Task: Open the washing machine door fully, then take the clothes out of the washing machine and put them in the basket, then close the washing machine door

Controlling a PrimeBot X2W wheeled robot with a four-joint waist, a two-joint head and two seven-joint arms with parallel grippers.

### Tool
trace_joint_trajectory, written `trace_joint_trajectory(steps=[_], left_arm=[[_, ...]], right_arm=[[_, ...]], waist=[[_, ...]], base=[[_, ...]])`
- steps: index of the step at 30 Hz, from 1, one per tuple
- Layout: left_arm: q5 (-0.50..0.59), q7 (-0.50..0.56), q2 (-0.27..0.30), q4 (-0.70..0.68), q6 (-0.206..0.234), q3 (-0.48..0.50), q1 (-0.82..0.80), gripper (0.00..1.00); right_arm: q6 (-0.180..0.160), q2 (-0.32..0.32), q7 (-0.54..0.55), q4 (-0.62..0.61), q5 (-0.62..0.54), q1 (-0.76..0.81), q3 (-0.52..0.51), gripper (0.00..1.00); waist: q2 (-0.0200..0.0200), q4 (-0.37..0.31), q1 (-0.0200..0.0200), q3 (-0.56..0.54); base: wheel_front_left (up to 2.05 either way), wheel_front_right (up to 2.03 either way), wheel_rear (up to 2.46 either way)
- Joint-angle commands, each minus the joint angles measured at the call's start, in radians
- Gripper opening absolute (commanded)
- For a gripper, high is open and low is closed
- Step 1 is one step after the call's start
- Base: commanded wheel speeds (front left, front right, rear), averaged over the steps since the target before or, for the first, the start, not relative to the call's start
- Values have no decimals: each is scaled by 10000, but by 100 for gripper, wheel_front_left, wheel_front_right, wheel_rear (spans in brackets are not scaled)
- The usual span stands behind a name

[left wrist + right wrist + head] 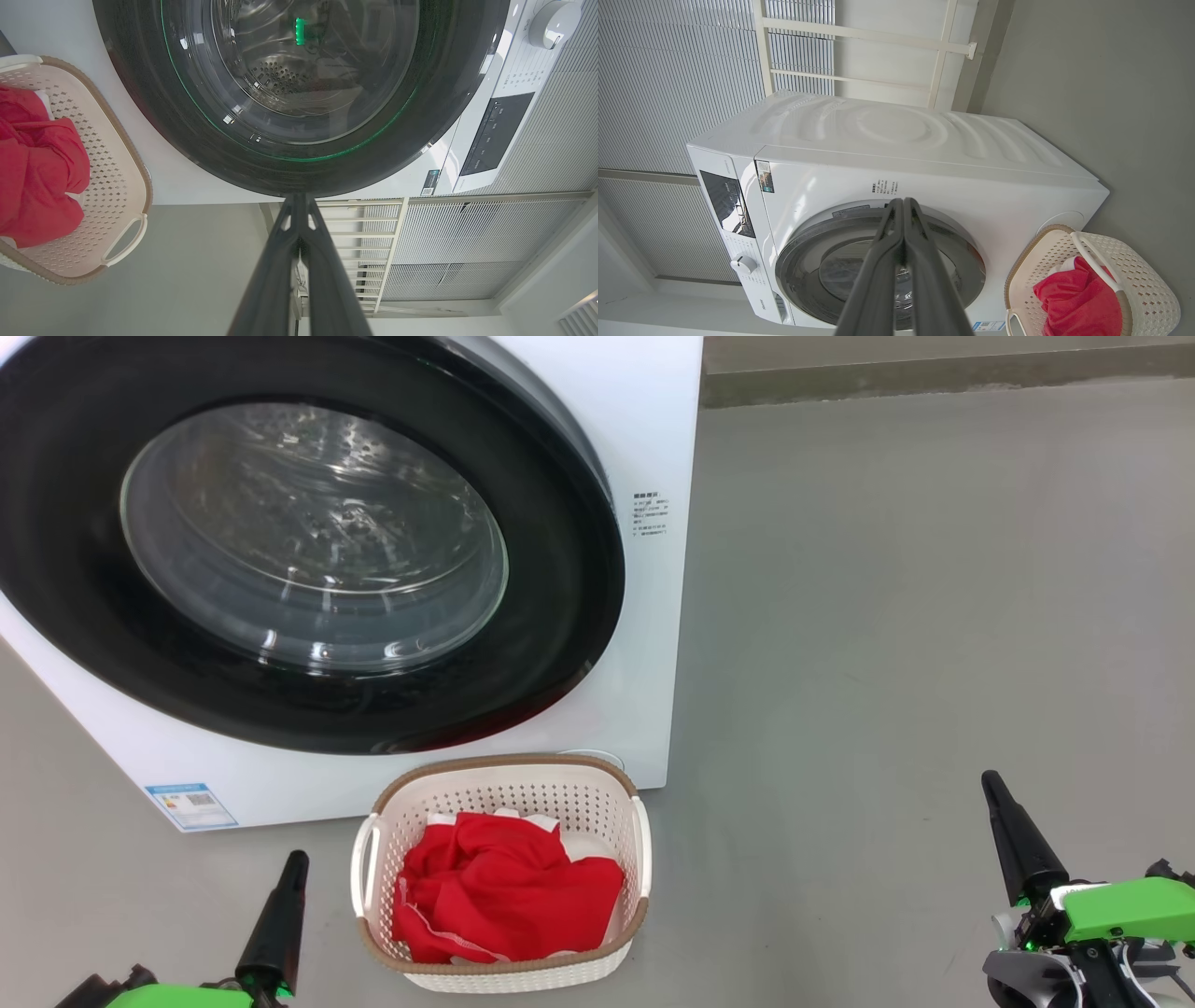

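1. The left hand is hovering just to the left of the basket. Its 2 fingers are pressing together and pinching nothing.
2. The right hand is hanging well to the right of the basket, its fingers likewise pressing together on nothing.
3. The clothes are lying bunched inside the basket, below its rim.
4. The washing machine door is standing directly behind the basket and looking flush with the washing machine. The drum behind the glass is looking empty, so the task is probably nearing its end.
5. Risk: the door may only be resting shut. The catch is not showing, and an unlatched door could be swinging back out over the basket.
6. Risk: the left hand is sitting very near the basket. A sideways sweep of that arm could be shoving or tipping the light plastic and spilling the clothes.
7. The floor around the basket is showing as plain grey and smooth, so a nudged basket would likely be sliding freely.
8. Beyond the basket, past the machine, pale ribbed wall panels and a white railing frame are closing off the room.
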Motion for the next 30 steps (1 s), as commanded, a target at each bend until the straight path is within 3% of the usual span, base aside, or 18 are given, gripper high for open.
trace_joint_trajectory(steps=[1, 30], left_arm=[[-52, 49, 85, -208, -69, 365, -418, 0], [-37, 63, 74, -208, -69, 382, -420, 0]], right_arm=[[-6, -58, 28, -295, -57, -421, 136, 0], [-6, -40, 49, -293, -78, -424, 111, 0]], waist=[[0, 0, 0, 0], [0, 0, 0, 0]], base=[[0, 0, 0], [0, 0, 0]])
